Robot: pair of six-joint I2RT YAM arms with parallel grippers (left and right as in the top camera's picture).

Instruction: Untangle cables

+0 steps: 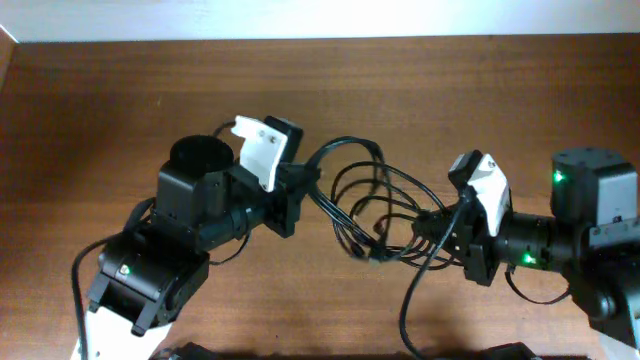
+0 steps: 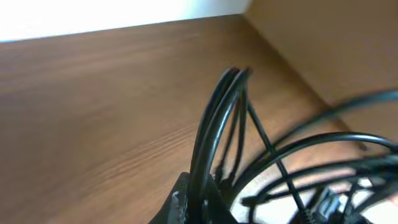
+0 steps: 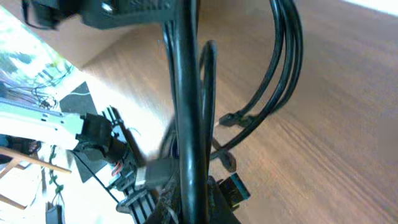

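Overhead, the left gripper [image 1: 306, 186] sat left of centre above the brown wooden table [image 1: 120, 100], its jaws clamped on one end of the cables [image 1: 372, 200]. From its own wrist camera, several thin black strands rose side by side out of the closed fingers [image 2: 180, 202], arched upward together, then bent away toward the right.

Between the two arms the cables spread into a loose knot of overlapping loops, some crossing one another near the middle. A couple of small plug ends [image 1: 372, 254] hung at the lower part of the tangle. Whether the lowest loops touched the wood could not be told.

Further right, the right gripper [image 1: 442, 228] was also closed on the cables, gripping the opposite side of the tangle. Its wrist view showed a thick run of black cord passing straight up through the fingers [image 3: 158, 199], with two more strands curving alongside and a small plug [image 3: 231, 118] dangling just beside them.
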